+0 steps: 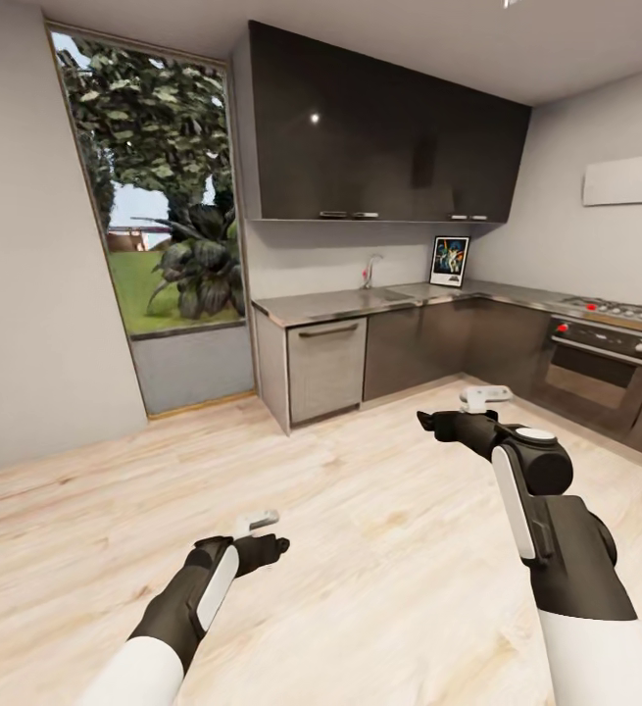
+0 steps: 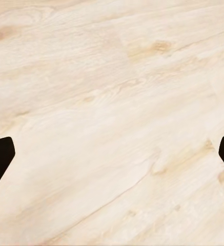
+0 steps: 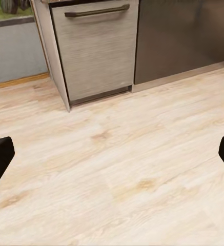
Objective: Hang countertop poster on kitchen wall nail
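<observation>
Kitchen ahead, poster [image 1: 449, 261] leaning upright on the far tabletop [image 1: 360, 302].
I am holding both the left end effector [image 1: 262, 537] and the right end effector [image 1: 455, 412] released, empty, above wooden floor [image 1: 379, 549].

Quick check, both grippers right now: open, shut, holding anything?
Left gripper: open, jaws spread wide over the wooden floor, holding nothing.
Right gripper: open, jaws spread wide, holding nothing.

pale wood floor [image 1: 379, 549], dark cabinets [image 1: 379, 127], tall window [image 1: 154, 186].
</observation>
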Motion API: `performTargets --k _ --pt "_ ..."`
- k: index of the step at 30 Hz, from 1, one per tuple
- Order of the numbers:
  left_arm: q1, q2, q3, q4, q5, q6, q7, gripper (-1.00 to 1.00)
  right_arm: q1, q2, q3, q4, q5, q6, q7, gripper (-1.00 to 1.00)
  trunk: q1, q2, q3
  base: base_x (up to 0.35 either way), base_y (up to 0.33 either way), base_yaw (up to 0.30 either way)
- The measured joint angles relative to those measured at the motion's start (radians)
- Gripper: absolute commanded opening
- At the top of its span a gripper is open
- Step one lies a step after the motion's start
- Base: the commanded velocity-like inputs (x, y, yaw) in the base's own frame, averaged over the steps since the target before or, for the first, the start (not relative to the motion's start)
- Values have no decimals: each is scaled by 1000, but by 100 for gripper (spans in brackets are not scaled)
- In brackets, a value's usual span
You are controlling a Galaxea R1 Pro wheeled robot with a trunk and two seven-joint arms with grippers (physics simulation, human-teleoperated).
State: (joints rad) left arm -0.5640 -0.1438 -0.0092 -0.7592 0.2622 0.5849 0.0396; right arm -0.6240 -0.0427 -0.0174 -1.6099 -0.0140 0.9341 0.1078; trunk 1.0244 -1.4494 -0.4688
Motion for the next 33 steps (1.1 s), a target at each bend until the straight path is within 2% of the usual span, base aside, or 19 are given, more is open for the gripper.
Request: performTargets --k 11,22,29,30,31,33 --pt "0 -7 -7 -4 4 1 1 100 0 -3 -3 0 1 -1 2 100 0 0 0 346 -117 0" --pt "0 -12 -9 7 56 0 -12 100 0 -4 -3 0 0 -2 3 100 0 0 0 346 -118 0" --pt "0 -14 -18 -11 61 5 -12 100 0 1 -3 -4 -2 3 3 100 0 0 0 346 -120 0" --pt "0 -13 -25 -18 60 26 -7 100 2 5 -2 -4 -2 7 3 100 0 0 0 344 -130 -61" --pt "1 -9 -30 -30 56 77 13 100 5 16 2 -4 -5 13 3 100 0 0 0 340 -128 -98" --pt "4 -7 -32 -41 54 105 35 100 8 33 5 -4 -7 15 3 100 0 0 0 330 -119 -160"
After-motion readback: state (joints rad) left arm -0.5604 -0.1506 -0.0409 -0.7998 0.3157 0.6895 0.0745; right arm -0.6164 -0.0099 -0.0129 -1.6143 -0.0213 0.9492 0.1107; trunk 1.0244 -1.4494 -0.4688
